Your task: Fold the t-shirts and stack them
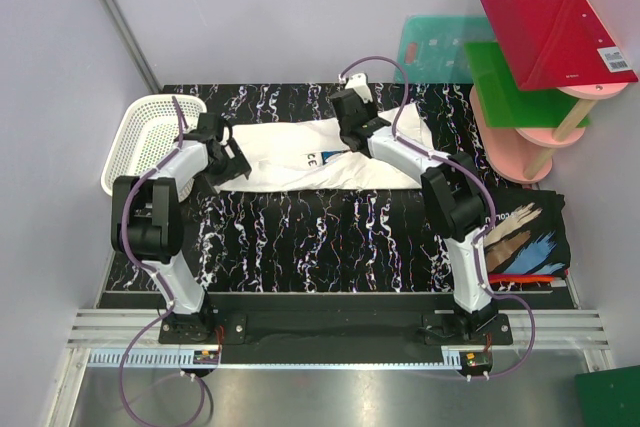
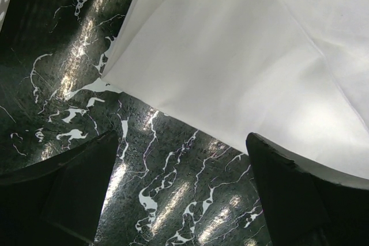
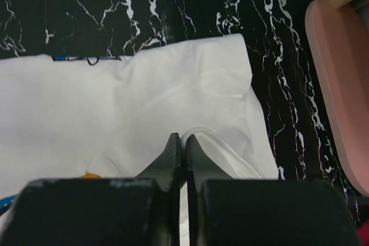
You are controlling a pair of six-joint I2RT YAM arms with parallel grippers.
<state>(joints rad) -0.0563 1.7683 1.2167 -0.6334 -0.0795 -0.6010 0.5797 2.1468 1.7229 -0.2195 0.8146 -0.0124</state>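
The white t-shirt (image 1: 290, 162) lies spread across the black marbled table (image 1: 330, 227), a bit of its blue print showing near the middle. My right gripper (image 1: 352, 142) is shut, pinching a raised fold of the white t-shirt (image 3: 115, 102) between its fingertips (image 3: 173, 148). At the shirt's left edge my left gripper (image 1: 230, 157) hovers open; between its fingers there is bare table, and its right finger (image 2: 300, 194) overlaps the hem of the white t-shirt (image 2: 230, 56). The black t-shirt (image 1: 525, 232) with brushstroke print lies folded at the right, a red-orange t-shirt (image 1: 525, 278) peeking out under it.
A white mesh basket (image 1: 145, 142) stands at the table's back left. At the back right, a pink tiered shelf (image 1: 520, 137) carries red and green boards, with a teal board (image 1: 440, 42) beside it. The pink shelf (image 3: 340, 73) is close to the right of the held fold.
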